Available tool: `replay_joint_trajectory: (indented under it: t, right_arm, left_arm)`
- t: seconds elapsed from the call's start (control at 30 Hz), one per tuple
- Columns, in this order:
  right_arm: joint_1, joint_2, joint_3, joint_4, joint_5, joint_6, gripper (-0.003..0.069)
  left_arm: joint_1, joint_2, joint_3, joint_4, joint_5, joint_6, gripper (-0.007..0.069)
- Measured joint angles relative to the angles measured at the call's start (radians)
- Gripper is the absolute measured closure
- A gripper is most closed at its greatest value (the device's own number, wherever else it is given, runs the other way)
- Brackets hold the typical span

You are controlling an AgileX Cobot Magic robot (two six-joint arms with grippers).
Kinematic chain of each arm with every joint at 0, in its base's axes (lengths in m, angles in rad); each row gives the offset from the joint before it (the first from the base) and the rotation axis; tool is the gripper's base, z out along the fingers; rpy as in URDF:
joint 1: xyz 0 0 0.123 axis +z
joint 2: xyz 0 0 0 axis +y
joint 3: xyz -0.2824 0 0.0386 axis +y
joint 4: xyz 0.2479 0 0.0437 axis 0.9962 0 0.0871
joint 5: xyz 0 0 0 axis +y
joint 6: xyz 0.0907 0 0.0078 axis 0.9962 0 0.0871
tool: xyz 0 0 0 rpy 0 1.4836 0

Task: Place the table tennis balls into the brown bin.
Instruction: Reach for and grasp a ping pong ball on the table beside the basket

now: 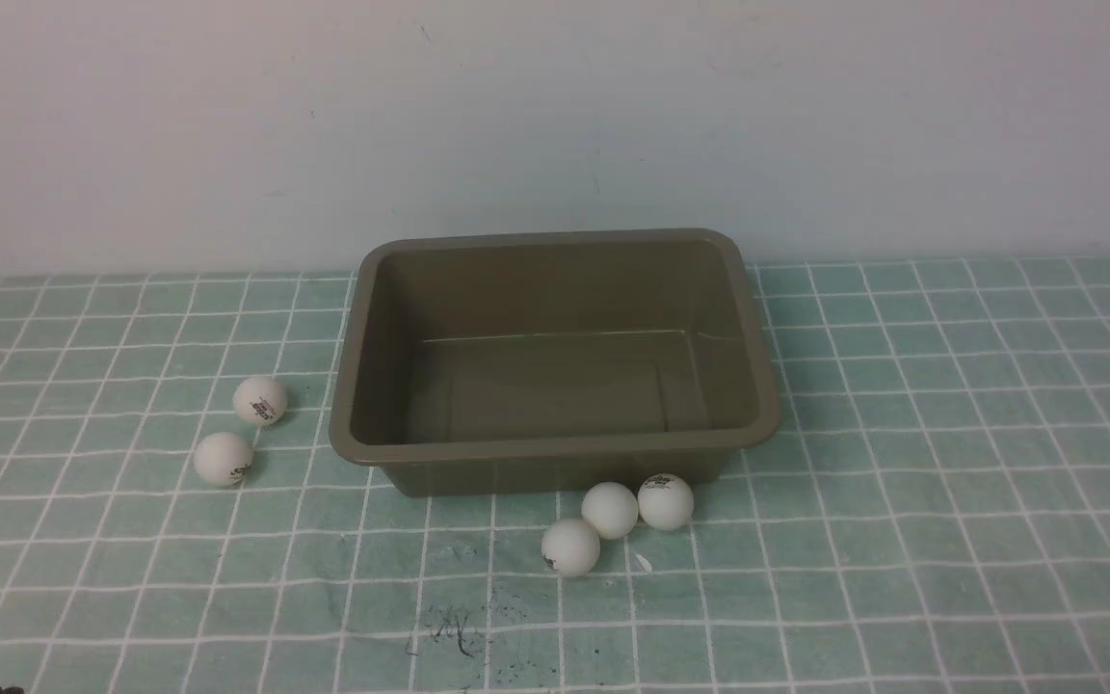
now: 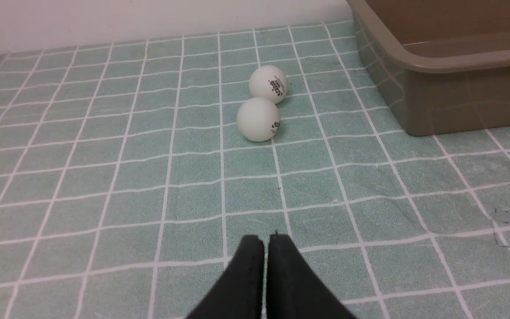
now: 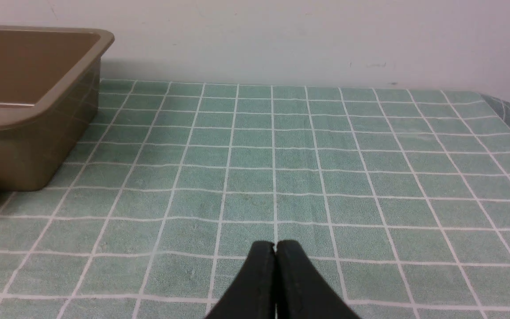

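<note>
The olive-brown rectangular plastic bin (image 1: 516, 474) is sitting empty toward the back middle of the surface, which is wearing a mint-green cloth with a white grid (image 1: 940, 463). All five small white table tennis balls are lying out on the cloth. Two are hanging out close together on the bin's left: a dark-logo ball (image 1: 260, 400) and another dark-logo ball (image 1: 224, 458) just in front of it. The other three are bunching up right in front of the bin's near wall: a middle ball (image 1: 610, 510), a right-hand ball (image 1: 666, 501) and a front ball (image 1: 570, 547).

The left arm's black fingers (image 2: 255, 254) are pressing together with nothing between them, pointing at the left pair but well apart from it. The right arm's black fingers (image 3: 264, 259) are closed and empty too, hovering over bare cloth to the right of the bin.
</note>
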Motion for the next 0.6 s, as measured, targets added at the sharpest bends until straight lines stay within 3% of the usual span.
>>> replay_joint_trajectory:
  t: [0.6]
  right_arm:
    - [0.000, 0.000, 0.000, 0.000, 0.000, 0.000, 0.0664]
  left_arm:
    - [0.000, 0.000, 0.000, 0.014, 0.000, 0.007, 0.0629]
